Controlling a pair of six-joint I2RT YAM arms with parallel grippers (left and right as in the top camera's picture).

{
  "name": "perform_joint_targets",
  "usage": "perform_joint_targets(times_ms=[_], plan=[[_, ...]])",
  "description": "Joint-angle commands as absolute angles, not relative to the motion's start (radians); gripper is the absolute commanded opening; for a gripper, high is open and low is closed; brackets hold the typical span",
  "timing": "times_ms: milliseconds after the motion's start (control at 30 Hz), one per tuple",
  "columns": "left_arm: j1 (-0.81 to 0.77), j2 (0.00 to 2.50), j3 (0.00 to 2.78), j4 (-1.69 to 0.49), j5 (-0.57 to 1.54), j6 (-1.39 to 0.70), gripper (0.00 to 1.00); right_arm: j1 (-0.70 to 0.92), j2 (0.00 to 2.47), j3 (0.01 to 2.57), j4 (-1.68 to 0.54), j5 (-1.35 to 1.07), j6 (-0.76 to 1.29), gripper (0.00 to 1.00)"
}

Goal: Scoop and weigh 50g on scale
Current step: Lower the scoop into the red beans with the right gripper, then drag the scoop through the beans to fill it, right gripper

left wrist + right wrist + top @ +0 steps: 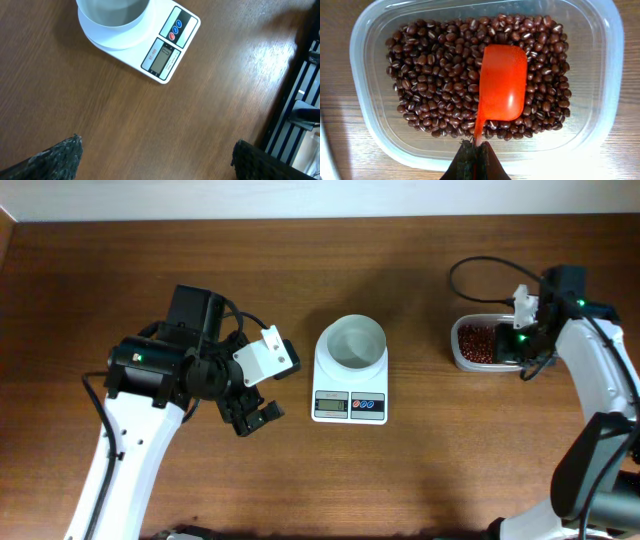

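**Scale centred, beans kept to the right**

A white scale (349,402) topped by a round bowl (351,343) is set mid-table (300,490). The left gripper (256,418) is held spread beside it. The right gripper (514,343) is positioned over a clear container (470,364) of beans (474,338).

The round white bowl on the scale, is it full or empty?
Empty. The round white bowl on the flat white digital scale shows only its bare white inside.

Left arm (128,442): jaws spread; right arm (592,370): jaws clamped.
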State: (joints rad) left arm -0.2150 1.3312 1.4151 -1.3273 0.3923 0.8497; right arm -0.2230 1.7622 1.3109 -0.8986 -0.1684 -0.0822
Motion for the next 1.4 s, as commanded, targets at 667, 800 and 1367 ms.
perform_joint_targets(times_ms=[667,800,1367], plan=[[-0.211,1.318,1.407,-1.328,0.397,0.865,0.99,-0.478,1.780,1.316,-0.910,-0.524,-0.075,0.04],[-0.211,1.318,1.407,-1.328,0.397,0.865,0.99,-0.493,1.779,1.316,-0.918,-0.558,-0.075,0.04],[-0.211,1.318,1.407,-1.328,0.397,0.865,0.99,-0.595,1.779,1.316,-0.940,-0.756,-0.075,0.04]])
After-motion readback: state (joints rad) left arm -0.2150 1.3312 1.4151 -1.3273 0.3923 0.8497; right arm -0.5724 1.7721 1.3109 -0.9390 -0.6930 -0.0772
